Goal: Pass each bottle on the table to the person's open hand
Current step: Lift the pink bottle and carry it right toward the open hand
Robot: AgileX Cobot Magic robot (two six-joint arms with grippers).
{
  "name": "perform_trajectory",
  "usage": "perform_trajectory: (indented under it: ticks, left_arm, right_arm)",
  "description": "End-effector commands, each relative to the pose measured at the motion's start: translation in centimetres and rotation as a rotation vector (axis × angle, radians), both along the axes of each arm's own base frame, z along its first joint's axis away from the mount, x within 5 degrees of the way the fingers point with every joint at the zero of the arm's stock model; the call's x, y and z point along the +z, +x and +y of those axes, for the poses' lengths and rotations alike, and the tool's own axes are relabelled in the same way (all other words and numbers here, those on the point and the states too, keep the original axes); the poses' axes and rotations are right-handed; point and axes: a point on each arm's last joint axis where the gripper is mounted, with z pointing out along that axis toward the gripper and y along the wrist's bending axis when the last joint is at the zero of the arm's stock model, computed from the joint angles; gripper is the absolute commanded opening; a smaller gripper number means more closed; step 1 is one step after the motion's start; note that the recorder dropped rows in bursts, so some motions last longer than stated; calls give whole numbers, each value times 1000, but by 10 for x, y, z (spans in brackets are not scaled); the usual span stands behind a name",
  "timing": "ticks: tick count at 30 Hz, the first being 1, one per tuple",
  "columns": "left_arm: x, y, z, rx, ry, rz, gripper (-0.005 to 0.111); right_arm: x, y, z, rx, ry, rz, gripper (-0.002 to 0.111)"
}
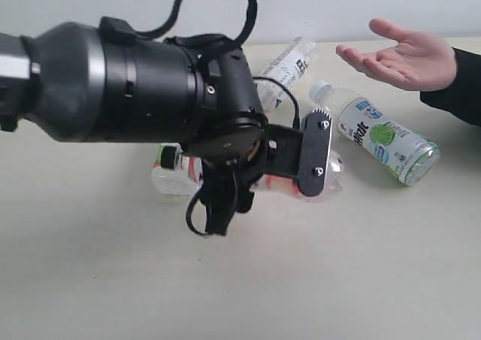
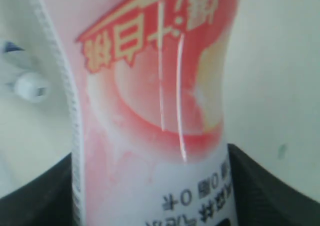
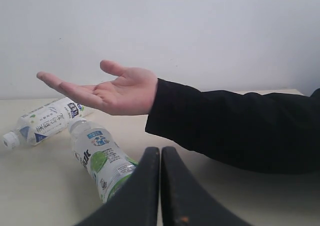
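A pink-red labelled bottle [image 1: 336,171] lies low over the table [image 1: 90,280] with my left gripper [image 1: 304,171] around its middle. In the left wrist view this bottle [image 2: 150,101] fills the gap and both black fingers [image 2: 265,191] press against its sides. The white-blue bottle with green fruit [image 1: 383,133] lies to the right, and the white one [image 1: 289,63] lies behind. Another clear bottle [image 1: 169,176] is partly hidden behind the arm. The person's open hand [image 1: 402,54] is held palm up at the back right. My right gripper [image 3: 160,158] is shut and empty.
The person's black sleeve [image 3: 235,131] stretches across in front of my right gripper. The green-fruit bottle [image 3: 100,158] and white bottle [image 3: 42,123] lie beneath the hand [image 3: 110,91]. A white cap [image 2: 30,86] shows beside the held bottle.
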Motion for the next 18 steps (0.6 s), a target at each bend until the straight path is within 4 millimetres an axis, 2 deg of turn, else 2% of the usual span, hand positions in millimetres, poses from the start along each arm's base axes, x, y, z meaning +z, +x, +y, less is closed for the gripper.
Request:
perform_trajectory:
  ticks: [1, 3, 6, 9, 10, 12, 15, 18]
  left_arm:
    - [46, 15, -3, -164, 29, -293, 0]
    - [57, 17, -11, -139, -61, -312, 0]
    - [78, 20, -22, 93, -341, -271, 0]
    - [92, 22, -28, 118, -426, -278, 0]
    - [96, 22, -31, 55, -415, -304, 0]
    - [100, 20, -38, -229, -297, -398, 0]
    - [94, 19, -53, -574, -172, -523, 0]
    - [82, 17, -65, -717, -139, -569, 0]
  right_arm:
    - [-1, 0, 0, -5, -3, -5, 1]
    - [-1, 0, 0, -5, -3, -5, 1]
    - [-1, 0, 0, -5, -3, -5, 1]
    - [-1, 0, 0, -5, -3, -5, 1]
    - [-1, 0, 0, -5, -3, -5, 1]
    - [-1, 0, 0, -5, -3, -5, 1]
    - [-1, 0, 0, -5, -3, -5, 1]
    - [-1, 0, 0, -5, -3, -5, 1]
